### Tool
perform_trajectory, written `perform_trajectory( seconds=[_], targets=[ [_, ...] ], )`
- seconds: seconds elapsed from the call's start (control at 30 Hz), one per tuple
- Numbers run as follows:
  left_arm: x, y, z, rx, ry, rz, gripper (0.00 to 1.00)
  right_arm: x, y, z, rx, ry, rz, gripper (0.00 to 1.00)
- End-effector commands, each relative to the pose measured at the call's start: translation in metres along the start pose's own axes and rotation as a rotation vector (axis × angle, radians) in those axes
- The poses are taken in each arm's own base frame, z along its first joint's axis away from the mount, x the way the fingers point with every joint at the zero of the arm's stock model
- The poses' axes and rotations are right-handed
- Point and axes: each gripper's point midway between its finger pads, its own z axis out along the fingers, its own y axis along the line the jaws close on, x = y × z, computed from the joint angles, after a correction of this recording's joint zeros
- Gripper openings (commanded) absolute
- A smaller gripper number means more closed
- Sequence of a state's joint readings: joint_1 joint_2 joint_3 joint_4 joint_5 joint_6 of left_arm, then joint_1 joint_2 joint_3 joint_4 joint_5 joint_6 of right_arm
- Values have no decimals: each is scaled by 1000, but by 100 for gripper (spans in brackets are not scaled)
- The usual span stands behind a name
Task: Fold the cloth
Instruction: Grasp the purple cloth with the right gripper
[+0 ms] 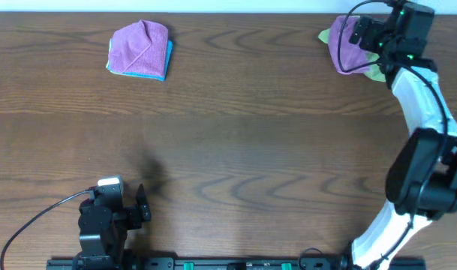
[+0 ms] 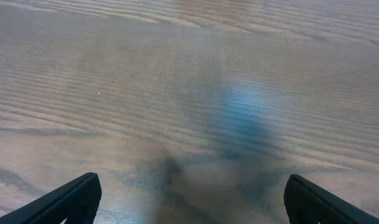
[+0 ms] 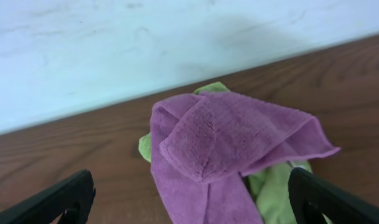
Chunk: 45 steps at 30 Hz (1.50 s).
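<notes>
The cloth (image 1: 339, 43) is purple and lies crumpled at the table's far right corner, on top of a lime-green cloth. In the right wrist view it (image 3: 226, 140) fills the middle, loosely bunched with one corner pointing right. My right gripper (image 1: 359, 35) is open well above it, with the cloth (image 3: 192, 205) not yet between its fingers, and holds nothing. My left gripper (image 1: 142, 206) is open and empty near the front left edge, above bare wood (image 2: 192, 202).
A lime-green cloth (image 1: 374, 73) lies under the purple one and also shows in the right wrist view (image 3: 279, 186). A second purple cloth (image 1: 138, 43) sits folded on a blue cloth (image 1: 166, 66) at the far left. A white wall (image 3: 114, 43) stands behind the table's far edge.
</notes>
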<state>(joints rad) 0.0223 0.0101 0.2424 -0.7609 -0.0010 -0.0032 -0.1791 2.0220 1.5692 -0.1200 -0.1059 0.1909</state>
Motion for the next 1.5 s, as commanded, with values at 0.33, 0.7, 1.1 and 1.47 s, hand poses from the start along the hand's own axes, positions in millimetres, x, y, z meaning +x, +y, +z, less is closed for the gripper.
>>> perform_trajectory(
  seconds=[0.33,0.7,1.1,1.47],
  targets=[
    [0,1,0,-6,-5,-2,95,42,21,68,-86,57,73,96],
    [0,1,0,-6,-5,-2,95,53,17,96,-78,13,102,91],
    [0,1,0,-6,-5,-2,95,62,-4,103,11,13,108,91],
    [0,1,0,-5,-5,-2,95,81,-16,117,36,30,112,82]
  ],
)
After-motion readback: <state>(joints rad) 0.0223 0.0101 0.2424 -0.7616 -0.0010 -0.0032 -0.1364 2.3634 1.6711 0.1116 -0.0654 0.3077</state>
